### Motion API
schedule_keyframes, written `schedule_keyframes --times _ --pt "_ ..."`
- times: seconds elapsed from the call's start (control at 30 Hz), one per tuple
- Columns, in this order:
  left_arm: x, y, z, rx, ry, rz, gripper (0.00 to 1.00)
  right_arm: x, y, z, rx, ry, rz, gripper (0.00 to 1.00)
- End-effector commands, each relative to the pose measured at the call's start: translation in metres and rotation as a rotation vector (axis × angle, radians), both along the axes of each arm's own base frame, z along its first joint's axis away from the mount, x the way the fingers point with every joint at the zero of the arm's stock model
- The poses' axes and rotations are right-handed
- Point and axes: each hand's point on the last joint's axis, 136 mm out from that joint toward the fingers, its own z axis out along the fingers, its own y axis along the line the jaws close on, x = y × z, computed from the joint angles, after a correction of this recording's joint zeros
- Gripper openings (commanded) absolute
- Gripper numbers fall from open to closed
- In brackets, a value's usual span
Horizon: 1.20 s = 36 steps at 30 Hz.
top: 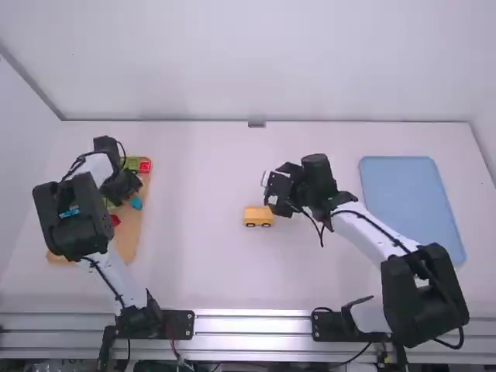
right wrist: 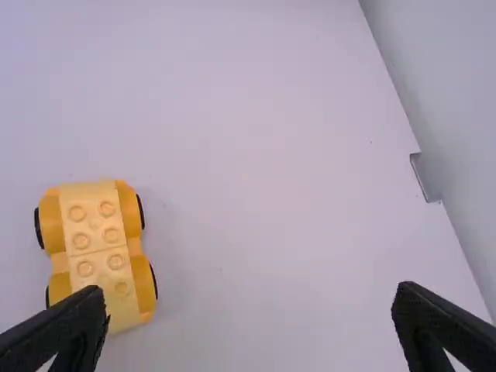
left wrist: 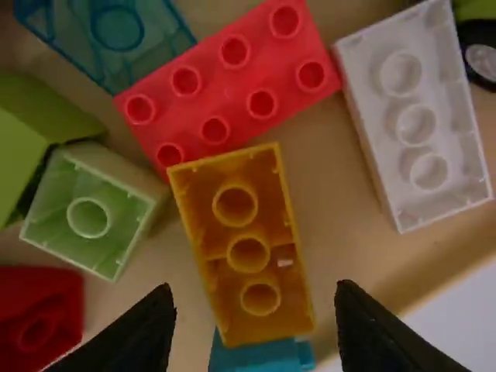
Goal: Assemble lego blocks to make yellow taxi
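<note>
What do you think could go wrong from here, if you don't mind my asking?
The open left end effector could disturb neighbours when closing on the orange-yellow rectangular plastic brick: the red studded plastic brick and a teal plastic block crowd its ends.

That orange-yellow brick lies hollow side up, so it might be placed upside down unless turned.

The yellow wheeled plastic car base stands unheld on the table, so it may roll when pressed.

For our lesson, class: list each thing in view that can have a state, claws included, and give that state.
Left black two-finger claw: open
Right black two-finger claw: open
Yellow block car: upright, studs up
Golden-yellow plastic block: upside down, ungripped
Long red plastic block: studs up
White oblong plastic block: upside down
</note>
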Motion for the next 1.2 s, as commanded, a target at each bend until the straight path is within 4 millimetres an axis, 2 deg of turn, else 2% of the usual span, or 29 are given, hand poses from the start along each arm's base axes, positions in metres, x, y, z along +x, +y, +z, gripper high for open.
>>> schedule_keyframes --times 0.0,0.17,0.53,0.9,0.93,1.03,1.07,1.1,1.13,1.17 --pt "-0.007 -0.001 -0.009 0.002 0.026 0.006 0.54 -0.005 0.005 0.004 0.011 -0.006 0.019 0.98" --pt "-0.006 -0.001 -0.013 0.01 0.014 0.005 0.51 -0.007 0.009 0.004 0.007 -0.009 0.031 0.98" --pt "-0.007 0.004 -0.022 0.045 -0.005 0.015 0.47 -0.004 0.005 0.004 0.011 -0.006 0.016 0.98" --pt "-0.001 0.005 -0.022 0.055 -0.028 0.008 0.28 -0.005 0.004 0.004 0.011 -0.005 0.016 0.98" --pt "-0.001 0.005 -0.022 0.056 -0.03 0.004 0.28 -0.005 0.004 0.004 0.011 -0.005 0.016 0.98" --pt "0.007 0.003 -0.02 0.053 -0.053 -0.082 0.4 -0.004 0.004 0.004 0.01 -0.006 0.016 0.98" --pt "0.009 0.002 -0.019 0.051 -0.057 -0.102 0.4 -0.004 0.004 0.004 0.01 -0.006 0.016 0.98" --pt "0.011 0.002 -0.018 0.047 -0.062 -0.118 0.33 -0.005 0.005 0.004 0.011 -0.006 0.016 0.98" --pt "0.013 0.004 -0.014 0.043 -0.065 -0.128 0.21 -0.005 0.005 0.004 0.011 -0.006 0.016 0.98" --pt "0.014 0.004 -0.011 0.041 -0.064 -0.127 0.17 -0.004 0.004 0.004 0.01 -0.006 0.016 0.98"
